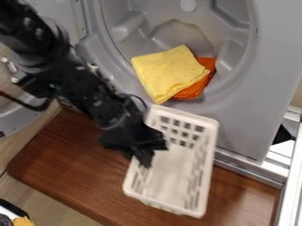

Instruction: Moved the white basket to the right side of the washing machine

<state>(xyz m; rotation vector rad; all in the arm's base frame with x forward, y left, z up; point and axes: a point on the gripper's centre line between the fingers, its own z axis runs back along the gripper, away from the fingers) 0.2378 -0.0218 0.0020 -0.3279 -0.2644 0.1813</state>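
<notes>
Camera view: black gripper [144, 155] at the near-left long wall of the white basket [170, 170], in front of the washing machine [239, 119]. How far open it is, and whether it has hold of the wall, I cannot tell. Basket's far end overlaps the machine's front; its body is over the brown board [70, 165] before the machine. Looks like thin moulded plastic: light, fairly stiff, walls may flex, smooth rim could slip. Best hold: pinch a long rim near mid-length, limiting swing. Basket's inner floor and slotted walls visible. Inside the machine's opening: yellow cloth [168, 70] partly over orange cloth [199, 84], both soft.
</notes>
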